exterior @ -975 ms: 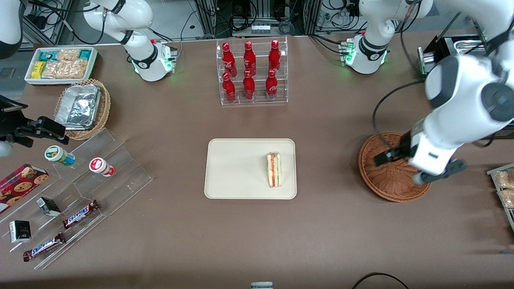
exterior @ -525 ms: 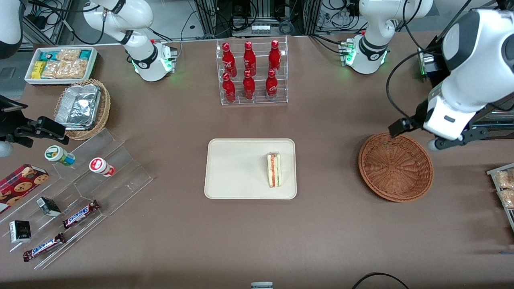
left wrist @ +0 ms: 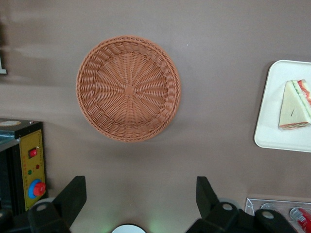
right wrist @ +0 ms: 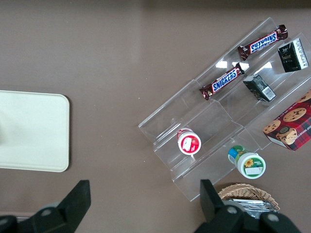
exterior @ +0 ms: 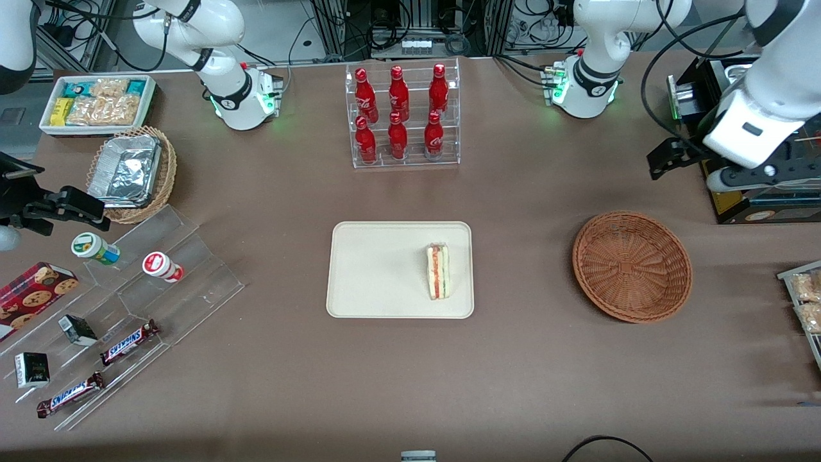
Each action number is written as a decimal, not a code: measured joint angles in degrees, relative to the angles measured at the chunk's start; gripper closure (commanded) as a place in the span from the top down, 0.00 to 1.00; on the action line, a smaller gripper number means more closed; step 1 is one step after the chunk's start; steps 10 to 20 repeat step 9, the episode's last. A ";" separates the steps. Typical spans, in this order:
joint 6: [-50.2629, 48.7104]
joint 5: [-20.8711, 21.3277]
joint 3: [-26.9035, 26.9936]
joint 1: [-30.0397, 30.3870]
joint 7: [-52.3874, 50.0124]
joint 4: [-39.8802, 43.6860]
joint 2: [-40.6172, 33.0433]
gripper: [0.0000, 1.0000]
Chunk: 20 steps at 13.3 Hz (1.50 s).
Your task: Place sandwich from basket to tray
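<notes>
The sandwich [exterior: 439,271] lies on the cream tray [exterior: 378,269], close to the short edge that faces the basket; the wrist view also takes in the sandwich [left wrist: 295,105] and tray [left wrist: 272,121]. The reddish-brown wicker basket [exterior: 632,266] holds nothing, as the basket [left wrist: 128,88] shows from above. My gripper [exterior: 763,174] hangs high above the table, farther from the front camera than the basket, toward the working arm's end. In the wrist view the gripper [left wrist: 139,191] is open, with bare table and a white round part of an arm's base between its black fingers [left wrist: 73,194].
A black box with a yellow button panel [left wrist: 29,165] stands beside my gripper. A rack of red bottles [exterior: 403,115] stands farther back than the tray. A clear stand with snacks [exterior: 128,308], a tan basket of foil containers [exterior: 131,173] and a white bin [exterior: 96,102] lie toward the parked arm's end.
My gripper has risen from over the basket and moved away from the front camera, toward the working arm's end. The sandwich has stayed on the tray.
</notes>
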 measured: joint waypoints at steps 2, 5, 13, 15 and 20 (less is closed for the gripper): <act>-0.01 0.00 0.41 0.00 0.73 0.51 0.00 1.00; -0.01 -0.04 0.37 0.00 0.75 1.55 0.00 1.00; -0.01 -0.92 0.32 -0.01 0.75 1.80 0.00 1.00; -0.01 -0.92 0.32 -0.01 0.75 1.80 0.00 1.00; -0.01 -0.92 0.32 -0.01 0.75 1.80 0.00 1.00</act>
